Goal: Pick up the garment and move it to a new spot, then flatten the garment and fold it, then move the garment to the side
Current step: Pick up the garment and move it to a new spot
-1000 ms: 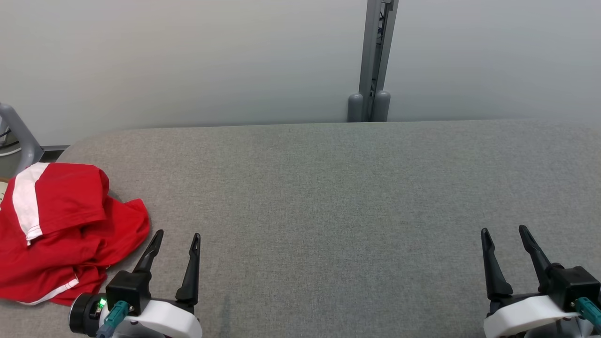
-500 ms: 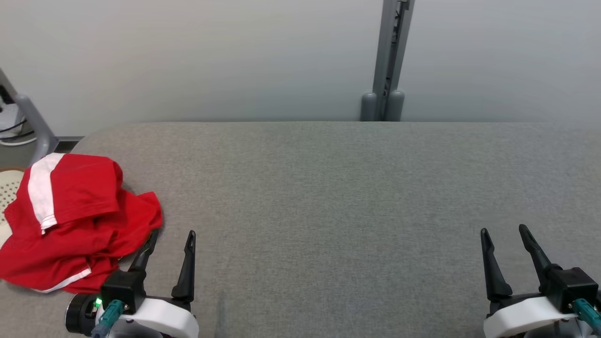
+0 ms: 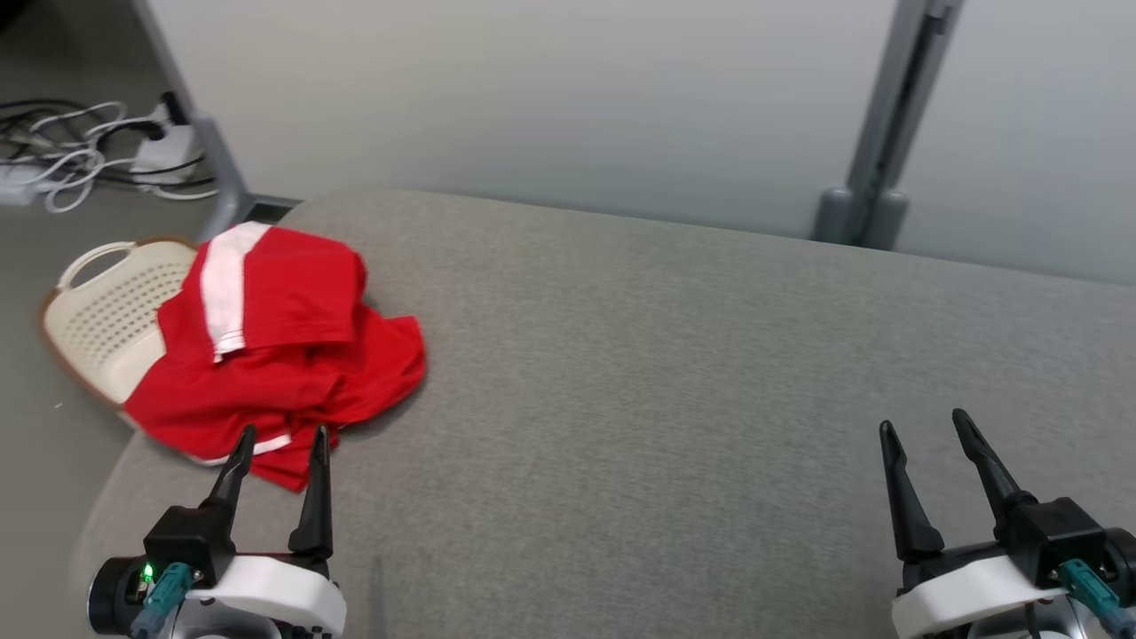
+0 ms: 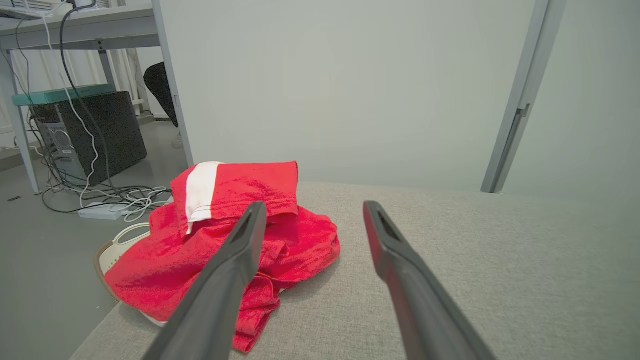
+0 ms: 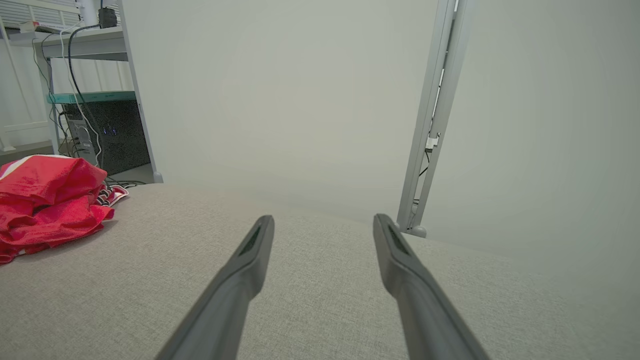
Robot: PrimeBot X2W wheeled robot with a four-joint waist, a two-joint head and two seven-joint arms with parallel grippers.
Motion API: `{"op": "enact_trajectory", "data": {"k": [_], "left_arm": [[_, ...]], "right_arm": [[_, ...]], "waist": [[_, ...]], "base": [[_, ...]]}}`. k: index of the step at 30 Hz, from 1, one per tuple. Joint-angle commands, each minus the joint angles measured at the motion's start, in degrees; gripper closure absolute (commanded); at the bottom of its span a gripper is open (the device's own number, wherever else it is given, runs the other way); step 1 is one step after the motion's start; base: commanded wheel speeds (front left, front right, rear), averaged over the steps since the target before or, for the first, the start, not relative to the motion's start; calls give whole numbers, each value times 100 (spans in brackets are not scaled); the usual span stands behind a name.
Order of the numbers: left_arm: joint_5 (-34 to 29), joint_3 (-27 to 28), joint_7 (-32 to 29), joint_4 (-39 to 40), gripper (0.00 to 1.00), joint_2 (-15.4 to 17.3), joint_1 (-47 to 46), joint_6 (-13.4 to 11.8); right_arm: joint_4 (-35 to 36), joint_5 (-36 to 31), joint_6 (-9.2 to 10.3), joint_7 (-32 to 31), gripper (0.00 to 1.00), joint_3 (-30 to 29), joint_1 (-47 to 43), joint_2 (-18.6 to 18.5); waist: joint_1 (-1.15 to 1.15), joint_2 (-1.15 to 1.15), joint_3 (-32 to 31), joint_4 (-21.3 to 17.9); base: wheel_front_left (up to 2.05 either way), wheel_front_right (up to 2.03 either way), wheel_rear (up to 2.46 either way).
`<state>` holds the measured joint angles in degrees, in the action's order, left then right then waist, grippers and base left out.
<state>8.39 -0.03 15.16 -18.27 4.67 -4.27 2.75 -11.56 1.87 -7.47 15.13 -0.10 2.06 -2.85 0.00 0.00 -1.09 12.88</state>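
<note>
Grey cloth covers our table, with a pale wall behind. Left of our left claw, a basket sits on the floor near loose cables. The red garment lies crumpled just ahead of that claw, overhanging the table's corner above the basket. We judge that a shallow pinch could drag it off the edge. Both claws stand wide and empty, the right claw well apart from the garment.

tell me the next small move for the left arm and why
Probably ease the left gripper forward and down onto the near edge of the red garment. Its jaws stand open and empty, tips still above and short of the crumpled cloth, which overhangs the left end of the table above a basket.
</note>
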Motion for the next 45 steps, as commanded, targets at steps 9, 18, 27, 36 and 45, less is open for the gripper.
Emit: {"op": "enact_trajectory", "data": {"k": [9, 18, 27, 36, 45], "left_arm": [[20, 233, -2, 10, 0, -17, 56, 55], [-54, 283, -2, -79, 0, -71, 1, 68], [-71, 357, -2, -122, 0, -95, -43, 113], [135, 449, -2, -131, 0, -123, -499, 193], [201, 662, -53, -816, 0, 256, -1981, 136]], "right_arm": [[156, 65, -3, 3, 0, 169, 24, -20], [179, 191, -3, 3, 0, 271, 65, -19], [185, 321, -3, 3, 0, 294, 86, -18], [257, 248, -3, 3, 0, 358, 258, -19], [354, 65, -3, -26, 0, 471, 841, -57]], "waist": [[0, 0, 22, 951], [0, 0, 15, 1298], [0, 0, 42, 1360], [0, 0, 396, 1072], [0, 0, 1568, 173]], "base": [[0, 0, 0], [0, 0, 0], [0, 0, 0], [0, 0, 0], [0, 0, 0]]}}
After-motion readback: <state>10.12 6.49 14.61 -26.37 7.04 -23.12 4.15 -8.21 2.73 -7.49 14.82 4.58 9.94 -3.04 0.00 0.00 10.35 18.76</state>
